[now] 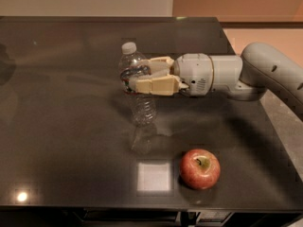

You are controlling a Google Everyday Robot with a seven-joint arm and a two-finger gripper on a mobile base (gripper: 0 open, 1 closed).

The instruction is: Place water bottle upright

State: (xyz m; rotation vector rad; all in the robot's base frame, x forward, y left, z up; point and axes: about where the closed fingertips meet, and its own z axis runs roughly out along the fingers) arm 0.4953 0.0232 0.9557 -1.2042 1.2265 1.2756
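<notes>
The water bottle point(138, 89) is a clear ribbed plastic bottle with a white cap and a label band. It stands nearly upright, cap up, with its base at or just above the dark table point(61, 108). My gripper point(142, 77) comes in from the right and is shut on the bottle at its label band. Its tan fingers point(154, 85) lie on either side of the bottle's middle. The white arm runs off to the right edge.
A red apple point(200, 168) lies on the table near the front, right of the bottle. A bright light patch point(153, 176) reflects on the table beside it. The table's right edge point(265, 122) runs under the arm.
</notes>
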